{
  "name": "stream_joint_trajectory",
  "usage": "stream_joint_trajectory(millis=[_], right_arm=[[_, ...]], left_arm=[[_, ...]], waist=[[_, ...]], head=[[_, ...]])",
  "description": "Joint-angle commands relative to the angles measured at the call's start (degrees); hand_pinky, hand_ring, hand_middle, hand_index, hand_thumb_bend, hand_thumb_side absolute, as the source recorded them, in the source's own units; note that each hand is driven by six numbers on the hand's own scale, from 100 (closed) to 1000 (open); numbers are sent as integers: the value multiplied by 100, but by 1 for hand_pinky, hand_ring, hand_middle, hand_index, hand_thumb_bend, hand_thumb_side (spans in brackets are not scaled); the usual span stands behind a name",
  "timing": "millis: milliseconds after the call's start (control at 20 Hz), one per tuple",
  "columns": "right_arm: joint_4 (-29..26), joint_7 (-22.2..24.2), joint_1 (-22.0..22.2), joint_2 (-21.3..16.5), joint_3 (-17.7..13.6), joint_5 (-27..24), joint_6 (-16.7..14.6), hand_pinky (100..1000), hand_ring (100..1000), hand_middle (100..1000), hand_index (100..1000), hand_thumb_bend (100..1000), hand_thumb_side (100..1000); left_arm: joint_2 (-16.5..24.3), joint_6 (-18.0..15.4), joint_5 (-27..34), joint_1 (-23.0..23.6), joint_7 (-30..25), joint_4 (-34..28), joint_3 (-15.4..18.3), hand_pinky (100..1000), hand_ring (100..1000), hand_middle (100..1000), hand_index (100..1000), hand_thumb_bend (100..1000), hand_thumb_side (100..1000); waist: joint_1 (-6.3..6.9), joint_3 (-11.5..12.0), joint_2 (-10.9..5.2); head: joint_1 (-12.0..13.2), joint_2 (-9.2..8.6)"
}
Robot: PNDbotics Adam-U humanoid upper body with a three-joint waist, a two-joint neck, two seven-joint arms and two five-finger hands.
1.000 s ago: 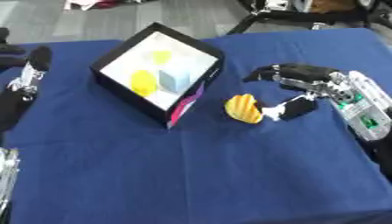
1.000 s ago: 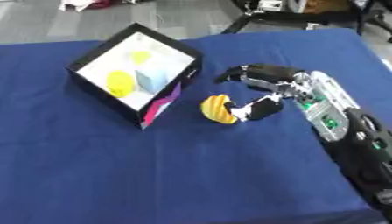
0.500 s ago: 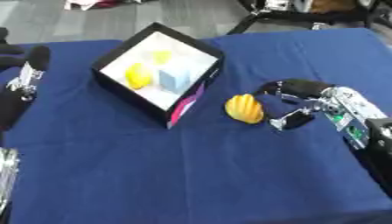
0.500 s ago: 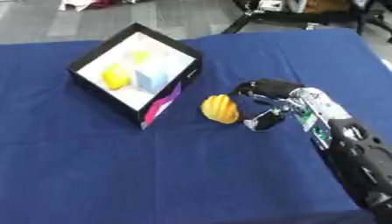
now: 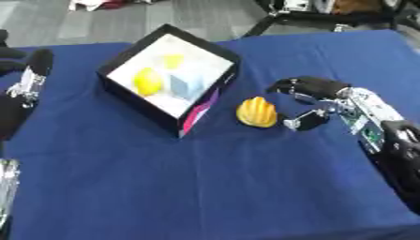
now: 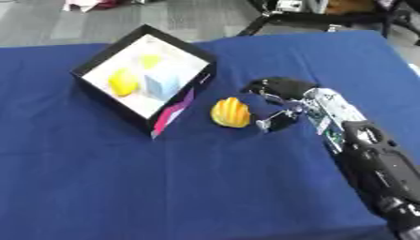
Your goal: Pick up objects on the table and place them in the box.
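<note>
A yellow ridged object (image 5: 257,112) lies on the blue table (image 5: 205,178), just right of the black box (image 5: 123,89). The box has a white inside and holds two yellow pieces (image 5: 147,81) and a pale blue cube (image 5: 185,85). My right hand (image 5: 316,93) hovers right of the ridged object, a small gap apart. Its fingers (image 5: 297,86) arch above and its thumb (image 5: 305,122) sits below, with nothing between them. Part of my left arm (image 5: 26,82) shows at the left edge; its hand can be made out.
The box stands tilted, with a pink patch (image 5: 199,114) on its near corner wall. Beyond the table's far edge are grey floor and black stand legs (image 5: 279,21). A silver part (image 5: 5,187) shows at the lower left edge.
My right hand has come down beside the yellow ridged object. The object has shifted slightly left and back.
</note>
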Motion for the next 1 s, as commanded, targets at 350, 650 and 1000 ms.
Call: stream_joint_trajectory(millis=[350,650,1000], right_arm=[[-423,586,-158,-106,-15,-896,-47,914,905,923,966,100,589],[-388,806,-199,-37,78,-966,-70,918,910,940,975,100,731],[-193,847,-327,105,299,-457,-251,929,917,943,979,100,697]], left_arm=[[98,-2,11,-31,-24,-75,36,828,618,608,844,739,707],[96,-2,13,-32,-34,-84,39,828,619,608,844,740,706],[92,2,24,-34,-44,-90,29,828,619,608,844,737,708]], waist=[[-31,6,-166],[-21,7,-174],[-8,14,-171]], head=[[-13,-11],[-28,-11],[-56,-11]])
